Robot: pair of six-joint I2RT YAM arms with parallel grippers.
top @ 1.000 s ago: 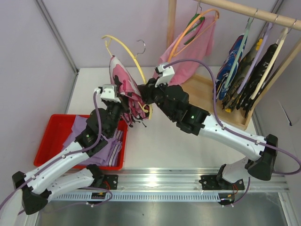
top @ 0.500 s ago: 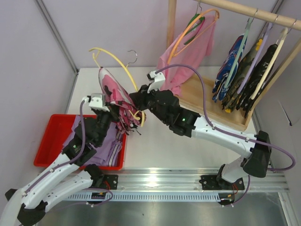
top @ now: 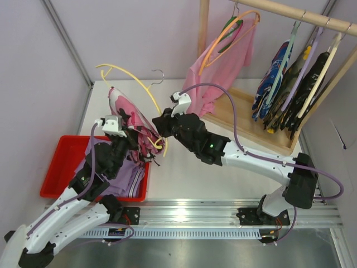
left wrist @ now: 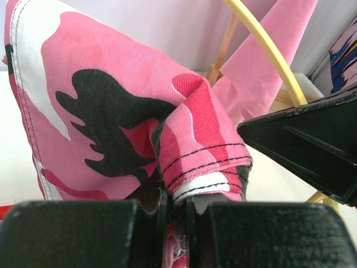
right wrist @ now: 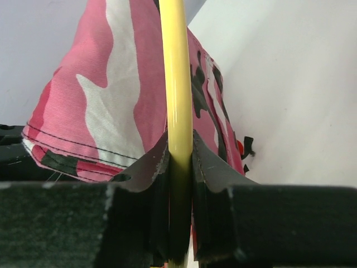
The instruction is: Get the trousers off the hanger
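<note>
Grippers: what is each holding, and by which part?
The left gripper pinches a fold of the camouflage trousers; the right gripper clamps one arm of the yellow hanger.

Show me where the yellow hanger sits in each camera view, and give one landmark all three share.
Top external: the yellow hanger arcs across the upper left, over both arms.
Left wrist: it curves down the upper right.
Right wrist: it stands upright at centre, clamped in the right hand.
Shared landmark: the camouflage trousers, draped on it in every view.
</note>
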